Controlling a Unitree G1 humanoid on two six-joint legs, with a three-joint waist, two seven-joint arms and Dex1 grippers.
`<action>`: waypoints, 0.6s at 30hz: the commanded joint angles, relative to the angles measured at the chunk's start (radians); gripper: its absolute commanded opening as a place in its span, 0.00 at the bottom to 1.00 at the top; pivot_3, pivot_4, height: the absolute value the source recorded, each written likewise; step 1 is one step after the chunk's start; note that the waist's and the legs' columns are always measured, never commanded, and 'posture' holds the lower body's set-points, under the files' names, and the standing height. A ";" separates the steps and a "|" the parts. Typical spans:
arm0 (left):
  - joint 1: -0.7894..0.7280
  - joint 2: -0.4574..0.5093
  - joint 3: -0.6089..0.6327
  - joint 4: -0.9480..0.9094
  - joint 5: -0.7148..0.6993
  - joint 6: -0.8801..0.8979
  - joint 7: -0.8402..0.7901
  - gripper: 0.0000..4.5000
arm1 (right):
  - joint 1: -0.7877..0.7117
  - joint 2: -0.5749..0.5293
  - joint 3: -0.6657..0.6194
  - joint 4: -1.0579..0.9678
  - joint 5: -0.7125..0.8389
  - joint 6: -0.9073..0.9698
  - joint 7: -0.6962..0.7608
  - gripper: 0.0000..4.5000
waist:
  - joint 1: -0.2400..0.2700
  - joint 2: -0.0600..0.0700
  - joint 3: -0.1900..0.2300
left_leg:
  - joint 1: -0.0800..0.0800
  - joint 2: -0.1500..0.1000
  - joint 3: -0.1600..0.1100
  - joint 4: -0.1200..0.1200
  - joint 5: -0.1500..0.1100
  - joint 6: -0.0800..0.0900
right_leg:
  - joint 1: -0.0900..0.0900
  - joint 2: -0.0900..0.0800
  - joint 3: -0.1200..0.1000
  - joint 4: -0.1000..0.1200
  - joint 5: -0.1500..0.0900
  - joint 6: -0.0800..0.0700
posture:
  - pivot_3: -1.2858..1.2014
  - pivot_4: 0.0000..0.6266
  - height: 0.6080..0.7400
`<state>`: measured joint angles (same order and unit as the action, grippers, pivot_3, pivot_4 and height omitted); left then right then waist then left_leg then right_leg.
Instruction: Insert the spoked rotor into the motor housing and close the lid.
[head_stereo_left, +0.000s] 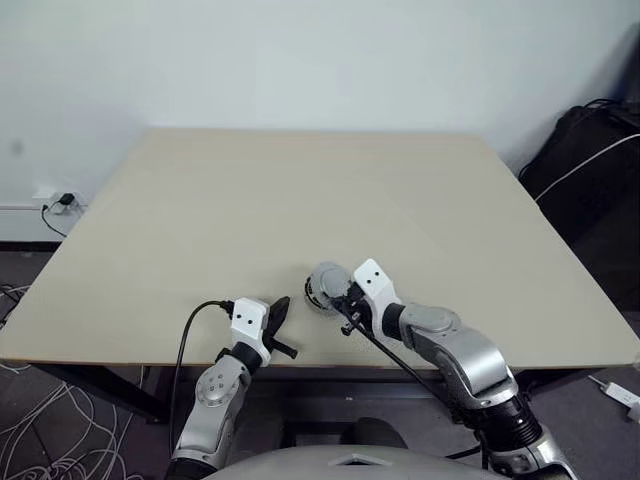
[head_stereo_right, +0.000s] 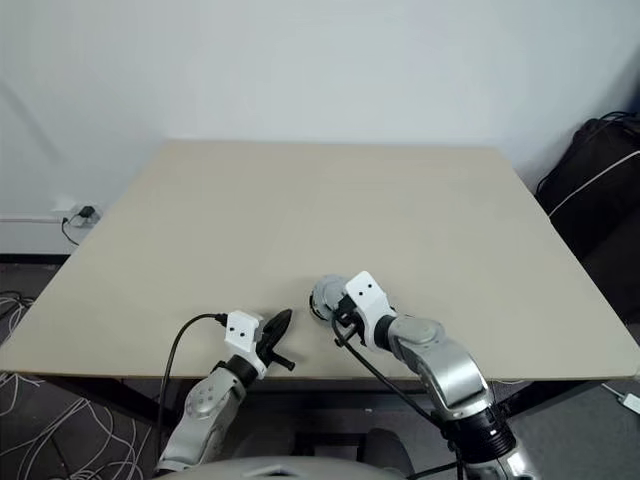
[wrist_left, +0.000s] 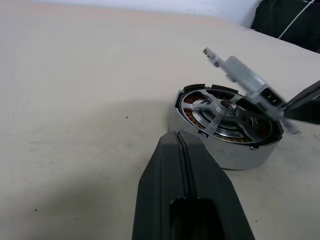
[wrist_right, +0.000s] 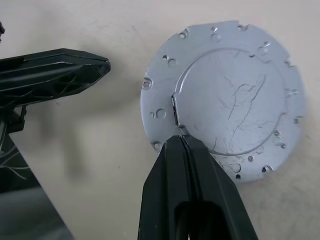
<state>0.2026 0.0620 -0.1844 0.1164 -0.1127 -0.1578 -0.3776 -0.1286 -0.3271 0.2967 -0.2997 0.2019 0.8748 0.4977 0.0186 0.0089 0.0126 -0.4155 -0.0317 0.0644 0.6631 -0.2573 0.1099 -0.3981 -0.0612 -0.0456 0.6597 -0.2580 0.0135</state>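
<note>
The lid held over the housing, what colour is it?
Plain pale silver-grey lid, best in the right wrist view.

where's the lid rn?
The lid is pinched at its edge by the shut right gripper, tilted over the motor housing near the table's front edge, right of the left gripper.

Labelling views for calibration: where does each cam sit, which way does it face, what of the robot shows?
Left and right eye: head, looking forward and down over the table; both arms show.
Left wrist: along the shut left gripper at the motor housing, spoked rotor seated inside.
Right wrist: along the shut right gripper, down onto the lid; the left gripper shows too.
Shared: both wrist views show the lid, held tilted over the housing.
</note>
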 joint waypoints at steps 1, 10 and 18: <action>-0.010 -0.001 0.002 -0.050 -0.005 -0.009 0.000 0.00 | -0.034 0.016 0.004 0.023 0.000 -0.032 0.001 0.01 | 0.000 0.000 0.000 | 0.000 0.000 0.000 0.000 0.000 0.000 | 0.000 0.000 0.000 0.000 0.000 0.000 | 0.52 0.00 1.00; -0.008 -0.002 0.001 -0.051 -0.006 -0.012 0.005 0.00 | -0.018 0.007 0.023 0.006 0.009 -0.105 0.039 0.01 | 0.000 0.000 0.000 | 0.000 0.000 0.000 0.000 0.000 0.000 | 0.000 0.000 0.000 0.000 0.000 0.000 | 0.52 0.00 1.00; -0.001 -0.003 0.002 -0.055 -0.010 -0.011 0.005 0.00 | 0.015 0.046 -0.084 0.003 -0.006 -0.384 -0.011 0.12 | 0.000 0.000 0.000 | 0.000 0.000 0.000 0.000 0.000 0.000 | 0.000 0.000 0.000 0.000 0.000 0.000 | 0.52 0.00 1.00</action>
<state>0.2089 0.0614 -0.1850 0.1146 -0.1177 -0.1578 -0.3719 -0.0995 -0.2861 0.2437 -0.3057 0.2047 0.5447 0.5042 0.0181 0.0088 0.0125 -0.4154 -0.0317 0.0644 0.6627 -0.2573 0.1099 -0.3980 -0.0612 -0.0455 0.6599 -0.2578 0.0139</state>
